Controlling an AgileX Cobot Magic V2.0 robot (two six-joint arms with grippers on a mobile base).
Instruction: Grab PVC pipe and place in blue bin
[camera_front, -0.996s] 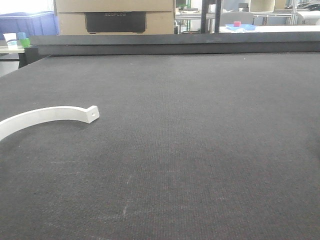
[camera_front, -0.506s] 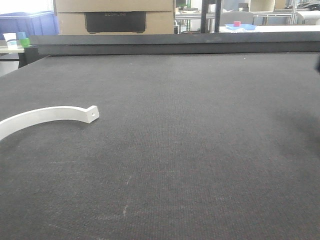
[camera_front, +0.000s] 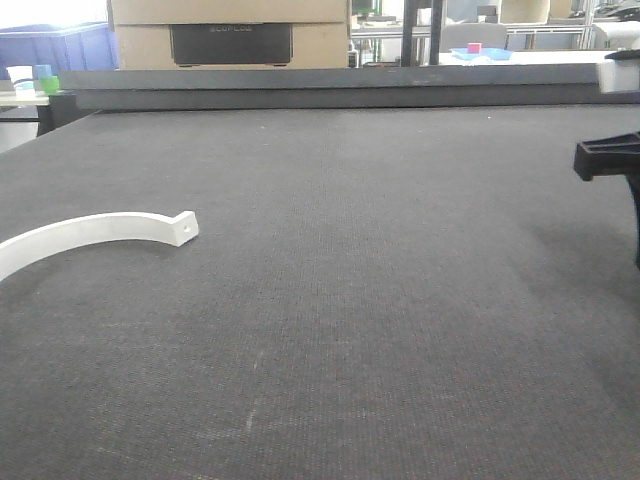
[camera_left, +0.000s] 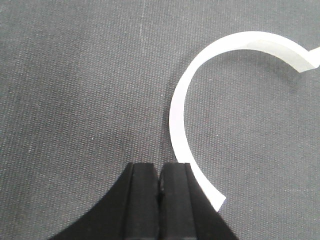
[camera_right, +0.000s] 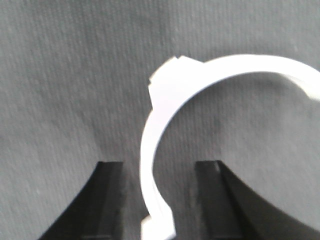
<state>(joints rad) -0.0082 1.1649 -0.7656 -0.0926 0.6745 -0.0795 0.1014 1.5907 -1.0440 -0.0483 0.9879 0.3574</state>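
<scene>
A white PVC pipe (camera_front: 95, 230), a slim arc with a holed squared end, lies on the dark mat at the left. In the left wrist view it (camera_left: 176, 117) curves just right of my left gripper (camera_left: 160, 170), which is shut and empty; its lower end passes under the right finger. My right gripper (camera_right: 159, 167) is open, and a second, blurred white arc (camera_right: 150, 130) runs between its fingers, touching neither. A black part of that gripper (camera_front: 608, 158) shows at the front view's right edge. The blue bin (camera_front: 60, 45) stands beyond the table's far left.
A dark raised rail (camera_front: 350, 88) bounds the table's far side. Behind it stand a cardboard box (camera_front: 230, 35) and a blue tray (camera_front: 482, 53) holding a red block. A small white piece (camera_front: 618, 76) shows above the right gripper.
My right gripper has come into the front view at the right edge, first as a blur, now as a clear black shape. The pipe on the left has not moved.
</scene>
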